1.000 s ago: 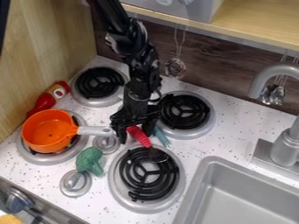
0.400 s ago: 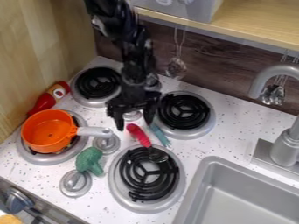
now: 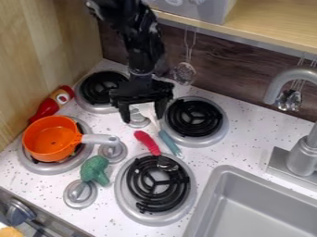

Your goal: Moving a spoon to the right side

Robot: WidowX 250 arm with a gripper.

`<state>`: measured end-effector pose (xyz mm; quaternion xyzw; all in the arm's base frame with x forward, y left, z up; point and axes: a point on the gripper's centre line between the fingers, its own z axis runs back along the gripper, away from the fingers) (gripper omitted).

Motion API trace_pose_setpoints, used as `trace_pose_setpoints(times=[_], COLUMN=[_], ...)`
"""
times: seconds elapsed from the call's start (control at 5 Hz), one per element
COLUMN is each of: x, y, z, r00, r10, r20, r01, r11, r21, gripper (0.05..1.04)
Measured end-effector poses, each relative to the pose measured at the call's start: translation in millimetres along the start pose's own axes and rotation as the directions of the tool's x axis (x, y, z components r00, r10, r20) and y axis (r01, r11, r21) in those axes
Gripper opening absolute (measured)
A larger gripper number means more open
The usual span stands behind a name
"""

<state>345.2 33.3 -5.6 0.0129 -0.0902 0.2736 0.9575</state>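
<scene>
Camera view shows your gripper (image 3: 143, 119) spread wide, the red-handled spoon (image 3: 154, 149) lying apart from its fingertips, nearer the camera.

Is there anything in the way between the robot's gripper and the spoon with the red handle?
Nothing visible stands between the gripper and the red-handled spoon. A teal-handled tool lies close beside the spoon's handle, though, so it might get bumped.

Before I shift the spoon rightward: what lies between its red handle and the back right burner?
A teal-handled utensil lies between the spoon's red handle and the back right burner, as the camera view shows.
</scene>
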Motion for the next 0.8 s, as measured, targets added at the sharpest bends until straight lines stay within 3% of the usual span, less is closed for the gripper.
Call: trace_pose_setpoints(times=[0.2,0.4,0.6,0.8], x=[-6,-15,-25,-24], y=[8,4,-13,-42], z=[1,7,9,14], r00=[0.970,0.882,0.809,0.808], r10=[-0.235,-0.457,-0.571,-0.558], r20=[0.069,0.115,0.144,0.189], r01=[0.237,0.466,0.585,0.581], r11=[0.971,0.882,0.806,0.809], r21=[-0.030,-0.065,-0.092,-0.093], gripper=[1.001,1.001,1.001,1.001])
